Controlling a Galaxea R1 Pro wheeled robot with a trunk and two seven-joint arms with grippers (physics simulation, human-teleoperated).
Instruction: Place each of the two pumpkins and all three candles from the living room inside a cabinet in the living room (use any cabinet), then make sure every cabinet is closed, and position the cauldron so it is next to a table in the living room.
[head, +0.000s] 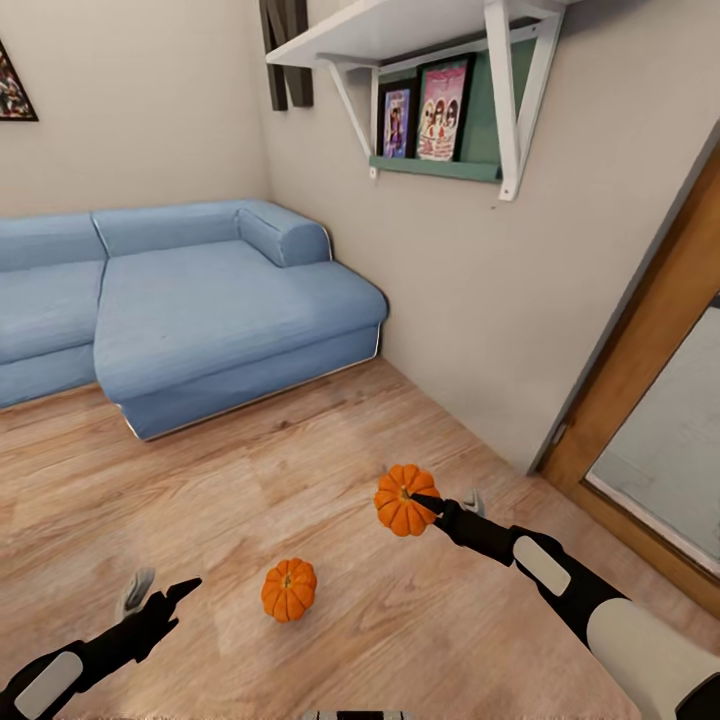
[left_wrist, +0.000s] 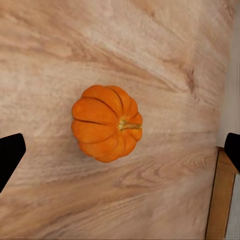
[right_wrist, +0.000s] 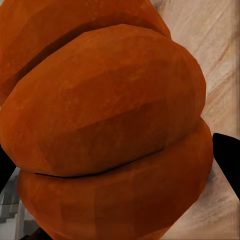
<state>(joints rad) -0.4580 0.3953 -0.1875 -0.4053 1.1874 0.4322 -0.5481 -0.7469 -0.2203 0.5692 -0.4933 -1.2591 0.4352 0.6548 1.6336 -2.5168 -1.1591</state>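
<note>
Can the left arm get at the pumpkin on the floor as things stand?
Probably yes. The left gripper is open beside the floor pumpkin, which sits centred between its fingers in the left wrist view, with only bare floor around it. The right gripper holds the other pumpkin.

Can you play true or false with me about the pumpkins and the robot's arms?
1. The right tool holds a pumpkin. True.
2. The other pumpkin sits on the sofa. False: it lies on the wooden floor.
3. The left tool grips a pumpkin. False: it is open and holds nothing, with the floor pumpkin ahead of it.
4. The sofa is blue. True.
5. Two framed pictures stand on a green ledge under the white shelf. True.
</note>
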